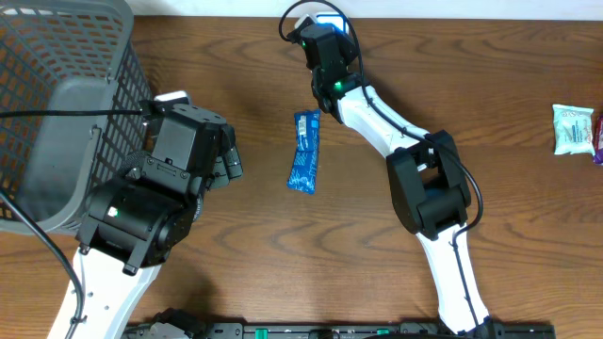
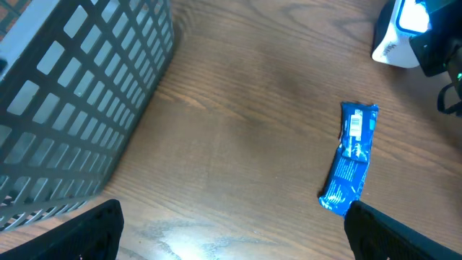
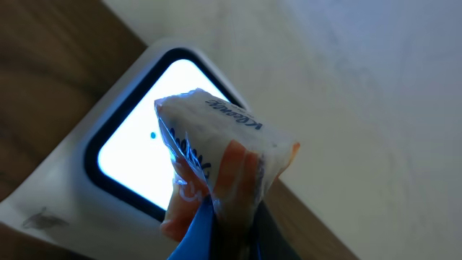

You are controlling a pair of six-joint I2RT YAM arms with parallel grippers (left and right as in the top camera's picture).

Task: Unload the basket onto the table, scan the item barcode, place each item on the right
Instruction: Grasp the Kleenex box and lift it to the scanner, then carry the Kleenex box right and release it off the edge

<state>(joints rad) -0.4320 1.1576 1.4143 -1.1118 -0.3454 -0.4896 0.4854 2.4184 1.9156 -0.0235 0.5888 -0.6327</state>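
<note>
Clamping a tissue packet (image 3: pixel 216 130) in the right gripper (image 3: pixel 224 217), held in front of the lit scanner (image 3: pixel 130 144). Hovering with the left gripper (image 2: pixel 231 238) spread wide, empty, above the table (image 2: pixel 238 108) near a blue wrapper (image 2: pixel 351 159)

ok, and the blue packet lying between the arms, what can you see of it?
The blue packet is a long, narrow, glossy film wrapper with crimped ends, white print and a pale label patch near its far end. It lies flat on the wooden table between the two arms, pointing roughly away from the robot, slightly slanted. Only the table touches it; the open left fingers stand apart from it. A barcode can be made out on the label patch.
</note>
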